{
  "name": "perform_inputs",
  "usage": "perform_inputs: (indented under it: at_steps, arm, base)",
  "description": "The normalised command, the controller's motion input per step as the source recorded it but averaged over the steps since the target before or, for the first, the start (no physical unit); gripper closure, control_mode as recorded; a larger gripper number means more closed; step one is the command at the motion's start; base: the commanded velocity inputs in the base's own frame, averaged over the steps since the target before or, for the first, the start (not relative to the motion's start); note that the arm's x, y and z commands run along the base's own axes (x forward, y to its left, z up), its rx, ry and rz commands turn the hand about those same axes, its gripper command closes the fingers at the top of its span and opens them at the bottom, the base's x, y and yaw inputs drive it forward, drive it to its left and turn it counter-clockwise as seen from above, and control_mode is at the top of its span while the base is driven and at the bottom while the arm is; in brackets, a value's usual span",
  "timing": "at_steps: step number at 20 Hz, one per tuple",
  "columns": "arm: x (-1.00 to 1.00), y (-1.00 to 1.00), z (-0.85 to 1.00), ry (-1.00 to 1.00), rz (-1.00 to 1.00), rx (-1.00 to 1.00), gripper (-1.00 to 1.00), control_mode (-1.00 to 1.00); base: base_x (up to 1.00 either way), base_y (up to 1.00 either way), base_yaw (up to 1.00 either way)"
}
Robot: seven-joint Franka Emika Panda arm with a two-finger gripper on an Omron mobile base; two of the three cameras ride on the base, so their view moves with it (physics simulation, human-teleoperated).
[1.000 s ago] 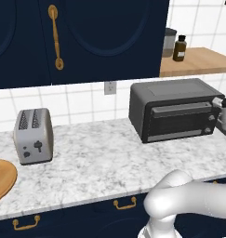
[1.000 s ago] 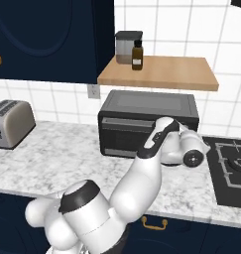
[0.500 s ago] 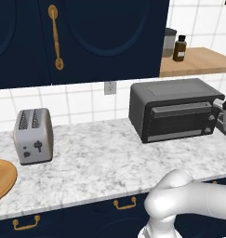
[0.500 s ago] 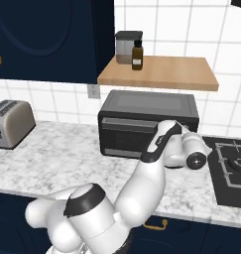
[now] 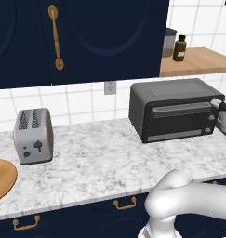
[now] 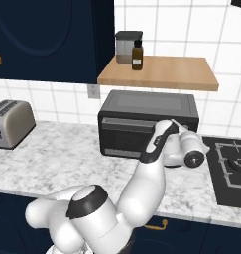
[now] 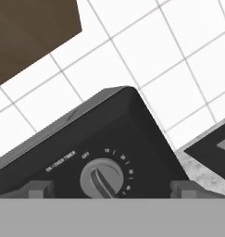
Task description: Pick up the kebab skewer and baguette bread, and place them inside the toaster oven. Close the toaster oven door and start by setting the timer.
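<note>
The toaster oven (image 5: 170, 93) stands at the back of the counter under a wooden shelf, also seen as the toaster oven (image 6: 142, 106). Its door (image 5: 179, 122) is shut. In the hand view the timer knob (image 7: 102, 178) sits low in the middle. My gripper (image 7: 109, 190) is open, with one fingertip (image 7: 37, 190) on each side of the knob and a gap to it. My hand (image 6: 184, 149) hovers in front of the oven's right end. The kebab skewer and the baguette bread are out of view.
A silver two-slot toaster (image 5: 33, 135) stands at the left, and a round wooden plate (image 5: 0, 179) lies at the counter's left edge. A stove top (image 6: 233, 171) adjoins the oven on the right. The shelf (image 6: 161, 74) carries a canister and a brown bottle.
My hand has edged slightly right and down in front of the oven's knob column. The jaws have stayed open, and nothing else has moved.
</note>
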Motion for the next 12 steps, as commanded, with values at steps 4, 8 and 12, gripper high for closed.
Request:
perform_inputs:
  at_steps: [4,8,12]
  arm:
    - [0.10,0.01,0.00,0.00,0.00,0.00,-1.00,-1.00]
    - [0.28,0.00,0.00,0.00,0.00,0.01,-1.00,-1.00]
    - [0.08,0.00,0.00,0.00,0.00,0.00,-1.00,-1.00]
  base:
    - [0.00,0.00,0.00]
    - [0.00,0.00,0.00]
    - [0.00,0.00,0.00]
